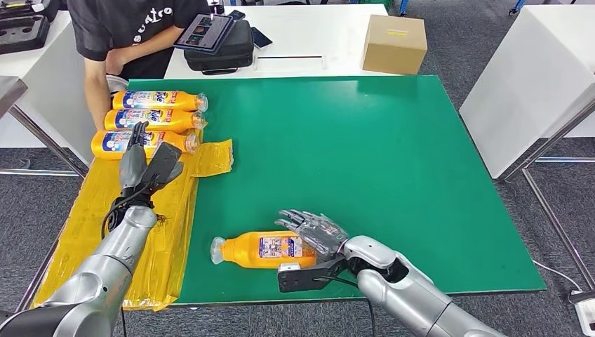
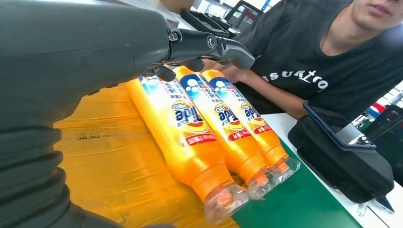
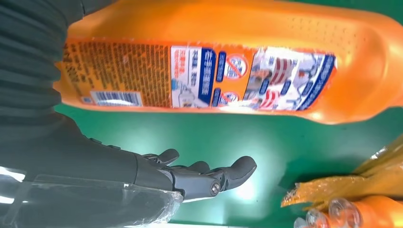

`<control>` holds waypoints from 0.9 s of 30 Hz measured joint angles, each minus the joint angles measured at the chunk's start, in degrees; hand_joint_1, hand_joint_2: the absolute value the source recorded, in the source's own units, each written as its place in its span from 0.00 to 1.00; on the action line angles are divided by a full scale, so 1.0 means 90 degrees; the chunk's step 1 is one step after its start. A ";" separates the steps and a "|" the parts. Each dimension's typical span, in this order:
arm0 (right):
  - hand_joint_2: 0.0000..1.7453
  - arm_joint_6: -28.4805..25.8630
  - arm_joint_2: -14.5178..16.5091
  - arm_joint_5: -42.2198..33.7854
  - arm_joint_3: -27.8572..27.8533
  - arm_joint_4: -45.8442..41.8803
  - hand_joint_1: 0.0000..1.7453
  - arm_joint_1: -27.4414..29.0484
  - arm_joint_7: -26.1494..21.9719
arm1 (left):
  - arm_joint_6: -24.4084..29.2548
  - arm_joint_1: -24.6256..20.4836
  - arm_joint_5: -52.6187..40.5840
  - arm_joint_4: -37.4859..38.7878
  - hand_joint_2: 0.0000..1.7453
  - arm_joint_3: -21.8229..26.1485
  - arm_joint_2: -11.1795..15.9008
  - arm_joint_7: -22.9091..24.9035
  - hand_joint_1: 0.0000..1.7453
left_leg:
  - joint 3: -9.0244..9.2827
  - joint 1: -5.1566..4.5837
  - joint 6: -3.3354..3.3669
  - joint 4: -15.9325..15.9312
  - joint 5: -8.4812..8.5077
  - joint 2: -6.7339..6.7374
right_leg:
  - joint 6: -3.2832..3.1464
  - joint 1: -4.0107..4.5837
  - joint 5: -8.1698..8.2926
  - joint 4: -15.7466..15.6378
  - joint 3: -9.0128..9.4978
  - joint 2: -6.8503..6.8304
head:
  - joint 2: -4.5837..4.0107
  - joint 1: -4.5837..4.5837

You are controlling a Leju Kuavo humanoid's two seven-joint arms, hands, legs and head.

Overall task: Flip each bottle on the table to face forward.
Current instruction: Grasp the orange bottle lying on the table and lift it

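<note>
One orange bottle lies on its side on the green worktop, back label up, with the open right hand hovering near its base end. The left hand hovers open above three bottles lying side by side on the yellow sheet.

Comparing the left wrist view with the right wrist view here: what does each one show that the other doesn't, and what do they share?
Left wrist view alone: the front labels of the three lined-up bottles, a person in a black shirt, a tablet on a black bag, and the left robot hand. Right wrist view alone: the lone bottle lying back label up, barcode showing, and the right robot hand under it. Both: the green mat, the yellow sheet and clear bottle caps.
</note>
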 joint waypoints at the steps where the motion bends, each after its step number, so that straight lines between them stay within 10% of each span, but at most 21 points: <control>1: 1.00 0.0000 0.0017 -0.0001 0.0015 0.0044 0.00 -0.0015 -0.0002 | 0.0004 0.0000 0.0002 0.0001 1.00 0.0001 0.0000 -0.0001 0.00 | 0.0000 0.0000 0.0000 0.0000 0.0000 0.0000 | 0.0000 0.0000 0.0000 0.0000 0.0000 0.0000 | 0.0000 0.0000; 21: 1.00 -0.0510 0.0974 0.0932 0.0689 0.1928 0.00 -0.0555 0.0269 | 0.0010 0.0000 0.0152 0.0052 1.00 0.0002 0.0000 -0.0098 0.00 | 0.0030 0.0005 -0.0002 -0.0001 -0.0003 0.0015 | -0.0002 0.0004 0.0001 -0.0003 0.0014 0.0012 | 0.0000 0.0001; 22: 1.00 -0.0514 0.0998 0.0967 0.0709 0.1986 0.09 -0.0573 0.0284 | 0.0002 0.0000 0.0163 0.0052 1.00 0.0002 0.0000 -0.0100 0.00 | 0.0037 0.0005 -0.0003 -0.0002 -0.0004 0.0020 | -0.0003 0.0004 0.0002 -0.0004 0.0018 0.0015 | 0.0001 0.0001; 25: 1.00 -0.0568 0.1068 0.1150 0.0783 0.2153 0.82 -0.0619 0.0363 | -0.0028 0.0000 0.0198 0.0052 1.00 0.0001 0.0000 -0.0106 0.00 | 0.0060 0.0008 -0.0004 -0.0004 -0.0006 0.0036 | -0.0017 0.0009 0.0011 -0.0005 0.0030 0.0029 | 0.0000 0.0000; 27: 1.00 -0.0638 0.1113 0.1269 0.0819 0.2244 0.99 -0.0625 0.0403 | -0.0047 0.0000 0.0210 0.0052 1.00 0.0001 -0.0002 -0.0113 0.00 | 0.0074 0.0012 -0.0007 -0.0005 -0.0008 0.0044 | -0.0024 0.0014 0.0016 -0.0006 0.0038 0.0039 | 0.0000 0.0001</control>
